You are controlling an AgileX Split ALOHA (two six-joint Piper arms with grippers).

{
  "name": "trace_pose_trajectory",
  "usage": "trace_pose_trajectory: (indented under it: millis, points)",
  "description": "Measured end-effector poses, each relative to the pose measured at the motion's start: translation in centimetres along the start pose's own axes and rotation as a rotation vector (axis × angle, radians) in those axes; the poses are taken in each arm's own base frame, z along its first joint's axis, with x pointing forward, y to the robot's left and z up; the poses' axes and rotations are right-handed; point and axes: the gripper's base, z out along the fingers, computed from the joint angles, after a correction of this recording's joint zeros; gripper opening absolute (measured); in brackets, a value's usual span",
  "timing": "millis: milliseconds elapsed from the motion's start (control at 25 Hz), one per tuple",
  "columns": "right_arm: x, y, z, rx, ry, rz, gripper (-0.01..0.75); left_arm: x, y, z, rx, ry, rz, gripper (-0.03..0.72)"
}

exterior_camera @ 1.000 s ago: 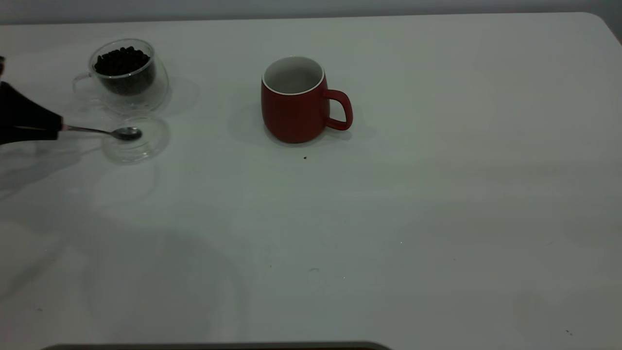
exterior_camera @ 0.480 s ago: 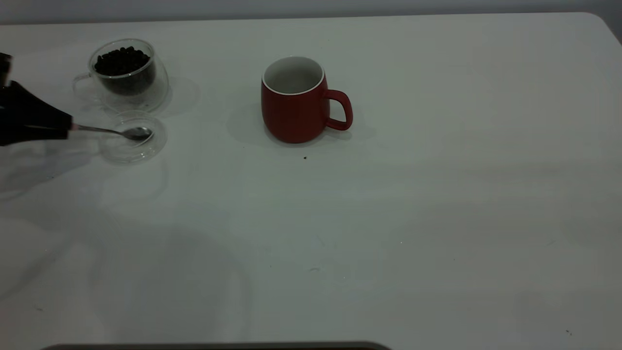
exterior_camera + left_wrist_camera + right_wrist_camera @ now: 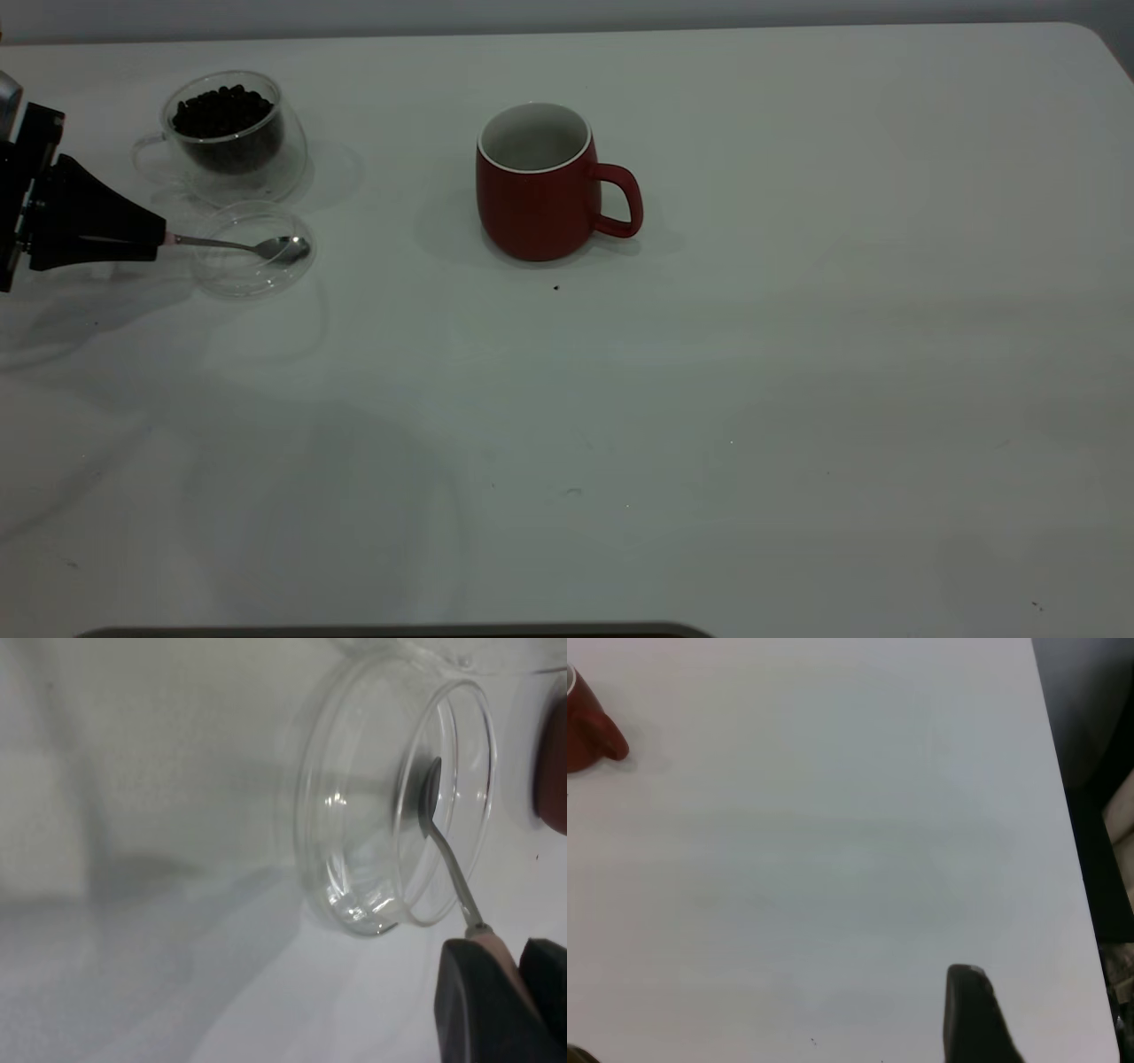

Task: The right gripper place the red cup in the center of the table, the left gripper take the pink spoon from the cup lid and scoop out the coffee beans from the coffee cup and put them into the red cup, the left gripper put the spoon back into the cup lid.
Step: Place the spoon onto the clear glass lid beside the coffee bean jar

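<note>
The pink spoon (image 3: 237, 245) is pinched by its handle in the jaws of the left gripper (image 3: 152, 239), its metal bowl resting over the far edge of the cup lid (image 3: 252, 249), which lies on the tabletop (image 3: 709, 399) just in front of the coffee cup (image 3: 232, 133) heaped with coffee beans (image 3: 221, 108). The spoon should now be let go, so that it stays resting on the lid. The red cup (image 3: 536, 186) is already placed centrally. The right gripper (image 3: 970, 1014) is parked well apart; its jaws are spread.
</note>
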Motion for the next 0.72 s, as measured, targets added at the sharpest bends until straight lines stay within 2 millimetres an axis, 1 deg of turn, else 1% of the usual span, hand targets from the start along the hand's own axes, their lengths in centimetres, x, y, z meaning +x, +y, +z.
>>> trace_pose_trajectory:
  millis: [120,240,320,480,600,720]
  points:
    - [0.0,0.0,0.0,0.000,0.000,0.000,0.438,0.0,0.0,0.0,-0.005,0.003,-0.001,0.113]
    - [0.0,0.0,0.0,0.000,0.000,0.000,0.438,0.0,0.2,0.0,-0.016,0.002,-0.009,0.145]
    - [0.0,0.0,0.0,0.000,0.000,0.000,0.438,0.0,0.4,-0.1,-0.038,-0.005,-0.014,0.197]
    - [0.0,0.0,0.0,0.000,0.000,0.000,0.438,-0.2,1.5,-1.0,-0.082,-0.037,-0.029,0.310]
    - [0.0,0.0,0.0,0.000,0.000,0.000,0.438,-0.2,1.9,-1.5,-0.091,-0.053,-0.040,0.353]
    - [0.0,0.0,0.0,0.000,0.000,0.000,0.438,-0.2,2.0,-1.6,-0.091,-0.056,-0.043,0.363]
